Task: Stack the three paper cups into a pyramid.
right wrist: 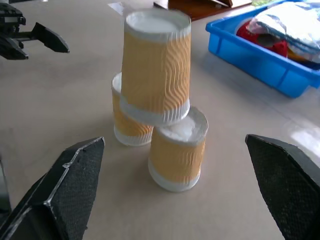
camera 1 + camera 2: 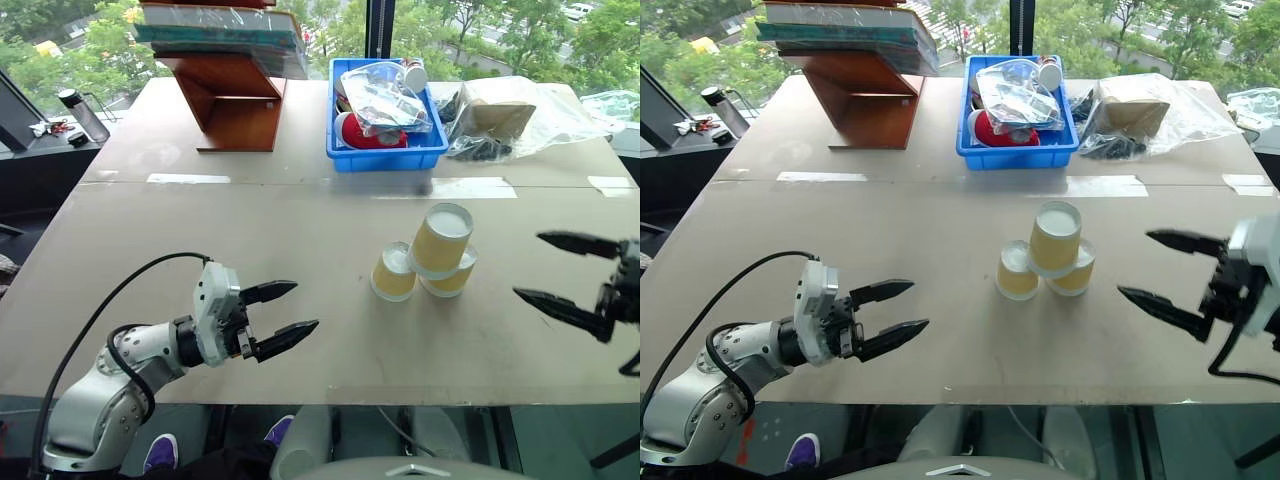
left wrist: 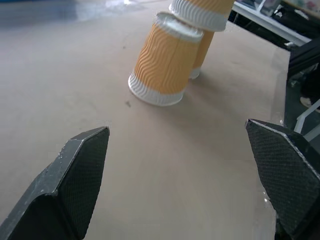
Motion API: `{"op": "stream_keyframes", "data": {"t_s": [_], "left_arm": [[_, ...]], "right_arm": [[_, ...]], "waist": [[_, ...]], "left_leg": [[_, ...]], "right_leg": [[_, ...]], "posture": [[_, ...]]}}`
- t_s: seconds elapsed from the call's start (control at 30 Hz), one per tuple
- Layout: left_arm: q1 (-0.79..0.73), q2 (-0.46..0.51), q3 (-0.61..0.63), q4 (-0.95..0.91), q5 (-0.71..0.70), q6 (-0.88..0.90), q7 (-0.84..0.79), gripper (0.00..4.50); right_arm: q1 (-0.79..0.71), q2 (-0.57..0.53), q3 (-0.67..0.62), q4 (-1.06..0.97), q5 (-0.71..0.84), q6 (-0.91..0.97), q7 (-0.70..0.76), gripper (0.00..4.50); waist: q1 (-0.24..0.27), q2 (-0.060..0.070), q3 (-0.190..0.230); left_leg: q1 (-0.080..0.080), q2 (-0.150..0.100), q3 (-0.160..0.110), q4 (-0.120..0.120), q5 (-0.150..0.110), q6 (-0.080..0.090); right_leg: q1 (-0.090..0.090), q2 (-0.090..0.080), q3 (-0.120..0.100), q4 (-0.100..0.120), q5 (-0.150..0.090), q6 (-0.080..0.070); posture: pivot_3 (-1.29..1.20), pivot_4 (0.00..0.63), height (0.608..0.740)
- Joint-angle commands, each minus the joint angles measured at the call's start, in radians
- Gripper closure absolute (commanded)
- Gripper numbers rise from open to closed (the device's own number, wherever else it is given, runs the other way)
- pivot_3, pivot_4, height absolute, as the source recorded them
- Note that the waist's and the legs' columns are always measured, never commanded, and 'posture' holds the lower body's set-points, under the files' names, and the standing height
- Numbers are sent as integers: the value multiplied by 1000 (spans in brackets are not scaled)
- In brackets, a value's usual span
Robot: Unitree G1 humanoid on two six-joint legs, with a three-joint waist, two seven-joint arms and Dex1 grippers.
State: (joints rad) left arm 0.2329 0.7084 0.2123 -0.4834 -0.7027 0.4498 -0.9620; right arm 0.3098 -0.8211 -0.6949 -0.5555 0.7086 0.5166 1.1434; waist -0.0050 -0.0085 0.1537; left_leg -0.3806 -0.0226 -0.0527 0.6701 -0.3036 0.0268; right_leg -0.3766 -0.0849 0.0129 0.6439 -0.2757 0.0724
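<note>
Three mustard-yellow ribbed paper cups stand as a pyramid on the beige table, nearer its right edge. The left pincer and the right pincer are both wide open and grip nothing, well apart from the cups.

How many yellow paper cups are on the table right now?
3. Two bottom cups stand upside down side by side, left cup and right cup; the top cup rests across both, beyond the open grippers.
</note>
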Motion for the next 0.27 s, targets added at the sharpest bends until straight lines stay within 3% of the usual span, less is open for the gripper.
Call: {"op": "stream_keyframes", "data": {"t_s": [0.03,0.27], "left_arm": [[16,12,47,26,25,-51,-27,0],[28,17,36,64,72,-90,-49,0]], "right_arm": [[86,25,-80,46,-34,-110,83,38],[168,40,-63,108,-75,-225,120,38]], "waist": [[0,0,0],[-8,0,0]], "left_leg": [[1,0,0,0,0,0],[2,0,1,0,0,0]], "right_leg": [[1,0,0,0,0,0],[1,0,1,0,0,0]], "posture": [[0,150,740],[0,150,740]]}}
